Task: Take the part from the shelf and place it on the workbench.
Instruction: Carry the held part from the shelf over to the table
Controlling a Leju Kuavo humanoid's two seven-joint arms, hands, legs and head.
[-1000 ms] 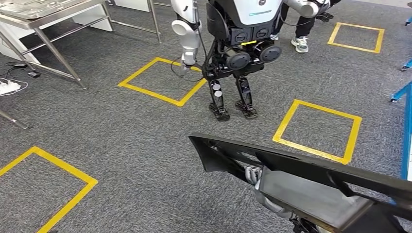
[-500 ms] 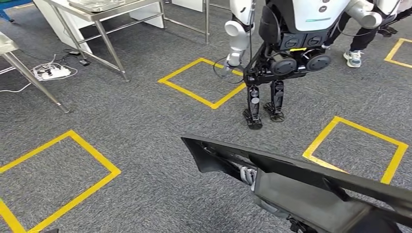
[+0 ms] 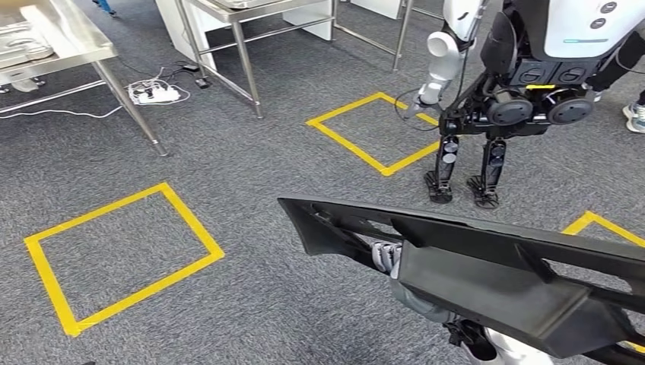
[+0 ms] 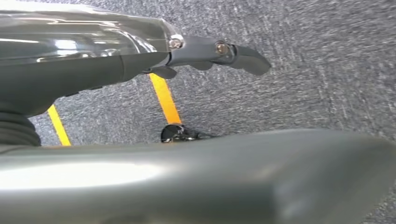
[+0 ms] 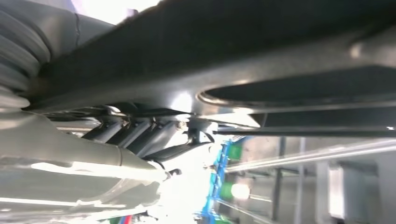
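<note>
Head view: carried low in front, a long black part (image 3: 487, 266), lying tilted across the lower right; under its near-left section, the right hand (image 3: 388, 257) with pale fingers curled up against the underside, holding it; beyond the hand, grey carpet with yellow square outlines (image 3: 122, 255); farther off, a second humanoid robot (image 3: 525, 84) standing on the carpet; well away to the hand's left, a steel workbench (image 3: 65, 42) and a white power strip (image 3: 156, 93) on the floor.

Left wrist view: left hand (image 4: 140, 56) stretched over carpet, its thumb the blurred grey shape up close; beyond, a yellow line.

Right wrist view: right hand (image 5: 140, 135) pressed up beneath the dark part (image 5: 243, 51), fingers (image 5: 154, 137) curled against its underside.
</note>
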